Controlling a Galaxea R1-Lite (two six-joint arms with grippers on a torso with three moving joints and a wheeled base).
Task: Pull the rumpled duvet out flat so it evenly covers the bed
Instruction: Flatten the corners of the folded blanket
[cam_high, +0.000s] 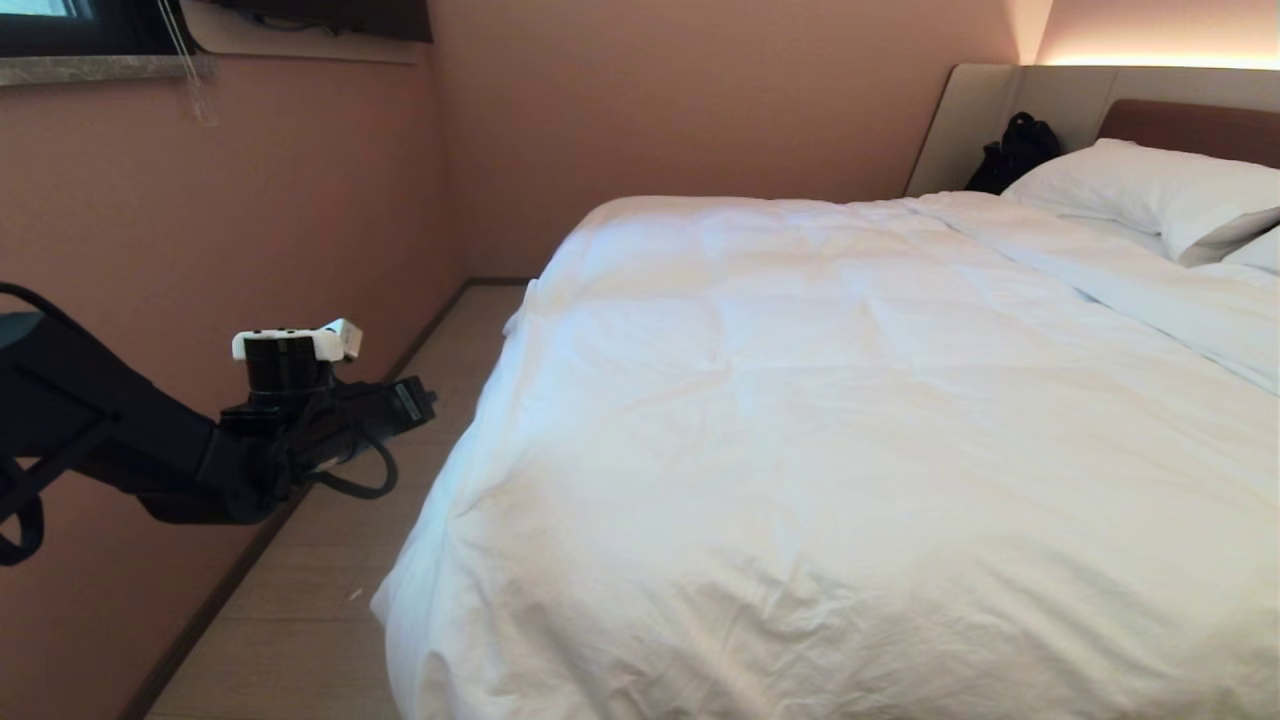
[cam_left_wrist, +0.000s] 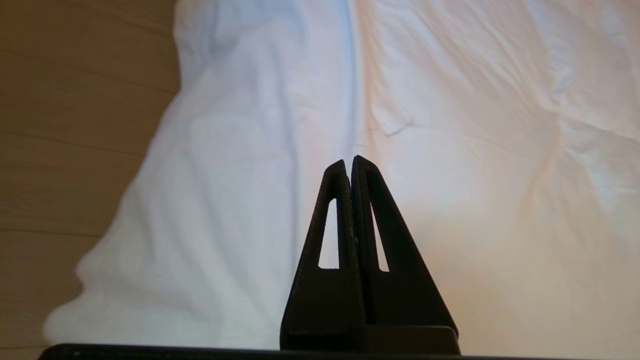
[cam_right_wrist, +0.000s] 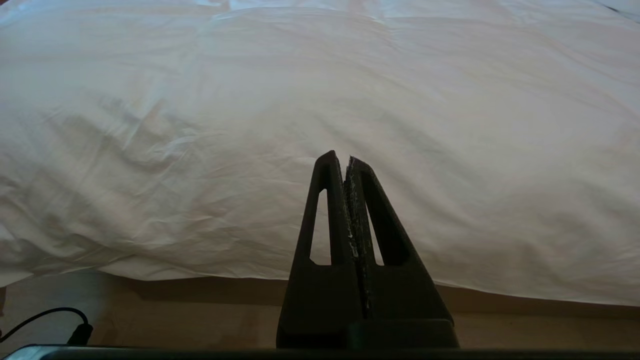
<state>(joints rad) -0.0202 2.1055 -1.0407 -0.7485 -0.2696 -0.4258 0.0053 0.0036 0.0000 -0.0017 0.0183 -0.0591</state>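
In the head view the duvet (cam_high: 800, 430) lies spread over the bed (cam_high: 1185, 125), with its long axis running from the foot end at the left across to the pillows (cam_high: 1150, 190) at the headboard, which is at the far right. Its left edge hangs down toward the floor (cam_high: 330, 560). The left gripper (cam_high: 415, 400) is in the air over the floor strip between wall and bed, just beside that hanging edge and not touching it; it points toward the bed. A black bag (cam_high: 1015, 150) sits at the far corner by the headboard. The left wrist view shows what the head view does not: the left gripper's fingers (cam_left_wrist: 345, 210) are pressed together with nothing between them, and ahead of the tips is the duvet's draped side. The right wrist view is the only one with the right gripper (cam_right_wrist: 345, 160); its fingers are closed and empty too, and the duvet's near long edge hangs over the floor, with a black cable (cam_right_wrist: 45, 320) beside the gripper's base.
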